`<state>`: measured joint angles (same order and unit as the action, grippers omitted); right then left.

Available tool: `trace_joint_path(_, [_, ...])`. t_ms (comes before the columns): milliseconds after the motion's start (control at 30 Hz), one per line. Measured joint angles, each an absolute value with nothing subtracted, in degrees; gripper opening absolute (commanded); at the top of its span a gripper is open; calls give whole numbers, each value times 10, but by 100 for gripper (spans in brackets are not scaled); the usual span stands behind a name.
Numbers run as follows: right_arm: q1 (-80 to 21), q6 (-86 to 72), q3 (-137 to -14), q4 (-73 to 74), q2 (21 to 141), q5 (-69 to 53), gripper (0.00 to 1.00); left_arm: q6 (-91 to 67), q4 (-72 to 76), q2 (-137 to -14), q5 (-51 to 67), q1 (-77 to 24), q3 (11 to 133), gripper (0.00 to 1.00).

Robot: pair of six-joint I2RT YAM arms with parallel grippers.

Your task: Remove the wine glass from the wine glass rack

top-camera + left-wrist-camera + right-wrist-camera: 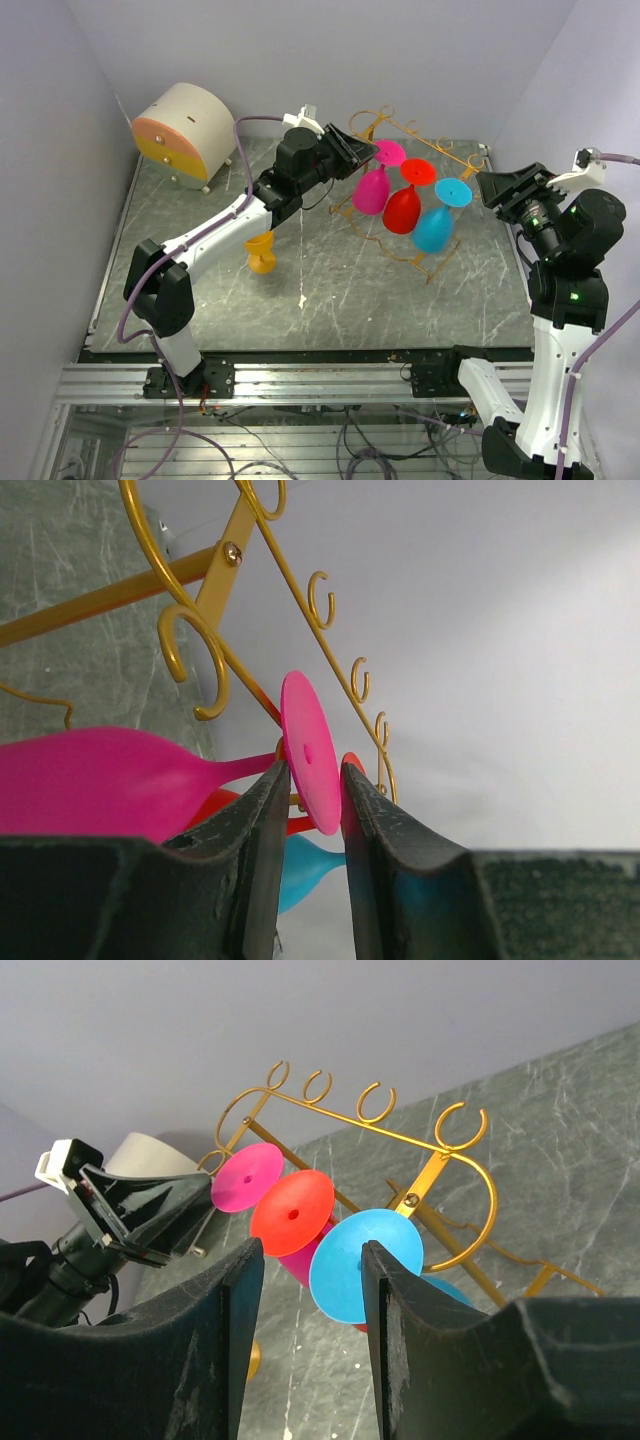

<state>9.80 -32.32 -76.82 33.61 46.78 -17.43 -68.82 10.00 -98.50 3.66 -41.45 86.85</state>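
Note:
The gold wire wine glass rack (420, 135) stands at the back middle of the table, with three glasses hanging by their feet from its rails. Left to right they are a magenta wine glass (371, 190), a red one (403, 208) and a blue one (434, 228). My left gripper (368, 155) is at the rack's left end. In the left wrist view its fingers (308, 770) are closing on the magenta glass's round foot (310, 750), which still sits on the rail (240, 530). My right gripper (487, 187) hovers open just right of the blue glass's foot (365, 1265), apart from it.
A small orange glass (261, 252) lies on the grey table under the left forearm. The round cream-and-orange drawer box (185, 133) sits at the back left. Walls close in on the left, back and right.

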Motion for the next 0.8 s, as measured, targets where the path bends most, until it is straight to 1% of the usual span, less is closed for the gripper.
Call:
trace_joint_path(300, [98,-323,-762,333,467,-178,43,-688,97,-990,38,-415,876,32])
trace_joint_path(533, [98,-323,-757,332,463,-183,43,-688,87,-1003,41,-415,891,33])
trace_joint_path(600, [98,-323,-757,332,463,-185,43,-688,83,-1003,41,-415,894,29])
trace_joint_path(733, [98,-324,-756,332,461,-187,43,-689,77,-1003,42,-415,894,8])
trace_joint_path(800, [98,-324,-755,332,460,-187,43,-690,76,-1003,42,-415,894,7])
